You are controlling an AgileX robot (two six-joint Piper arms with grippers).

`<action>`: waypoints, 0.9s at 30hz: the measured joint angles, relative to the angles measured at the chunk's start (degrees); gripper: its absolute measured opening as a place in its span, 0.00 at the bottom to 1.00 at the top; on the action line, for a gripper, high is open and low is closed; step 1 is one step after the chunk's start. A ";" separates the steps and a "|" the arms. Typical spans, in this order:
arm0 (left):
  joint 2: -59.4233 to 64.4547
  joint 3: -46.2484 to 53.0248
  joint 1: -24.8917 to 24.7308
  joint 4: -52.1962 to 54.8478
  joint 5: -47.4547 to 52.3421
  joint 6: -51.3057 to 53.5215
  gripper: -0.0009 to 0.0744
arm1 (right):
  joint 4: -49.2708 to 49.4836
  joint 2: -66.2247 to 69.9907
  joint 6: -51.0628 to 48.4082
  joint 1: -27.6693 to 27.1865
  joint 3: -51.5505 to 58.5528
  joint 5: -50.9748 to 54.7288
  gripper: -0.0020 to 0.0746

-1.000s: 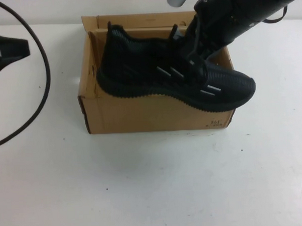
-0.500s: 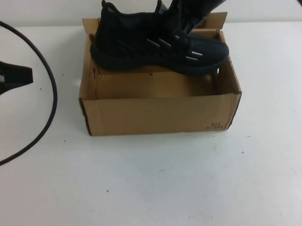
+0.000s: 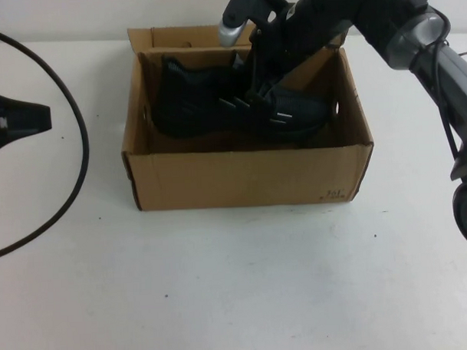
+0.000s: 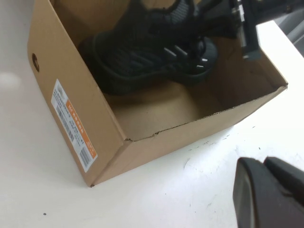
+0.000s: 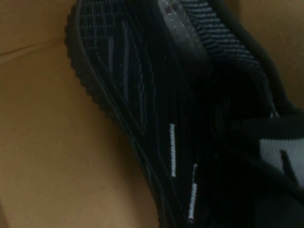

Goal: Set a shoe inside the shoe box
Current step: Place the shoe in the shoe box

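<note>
Tabletop point(image 3: 237, 282) white; right fingers point(image 3: 263, 88) clamp shoe point(image 3: 208, 107) in box point(image 3: 241, 178); left fingers point(image 3: 21, 121) shut.

The black shoe point(image 5: 156, 109) fills the view, its ridged sole edge point(image 5: 102, 102) against the brown cardboard inside of the shoe box point(image 5: 52, 156), white dashes on its side

No lettering I can actually read.
A white and orange label point(image 4: 73, 126) with a barcode sits on my shoe box point(image 3: 241, 175) at lower left; small dark print point(image 3: 335, 194) marks its front corner, both too small.
</note>
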 joint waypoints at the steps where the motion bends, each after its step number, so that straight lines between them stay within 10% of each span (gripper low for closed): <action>1: 0.00 0.00 0.00 0.00 0.00 0.00 0.01 | -0.15 0.37 0.00 0.00 0.00 -0.53 0.04; 10: 0.00 0.00 0.00 0.00 0.02 0.00 0.01 | -2.63 0.65 0.00 0.00 0.00 -3.49 0.06; 20: 0.00 0.00 0.00 0.00 1.06 0.00 0.01 | -2.64 -0.40 5.01 0.00 -0.36 -6.50 0.43; 27: -0.10 0.00 0.00 0.27 2.83 3.60 0.01 | -4.87 -7.26 10.18 0.00 -0.39 -6.11 0.32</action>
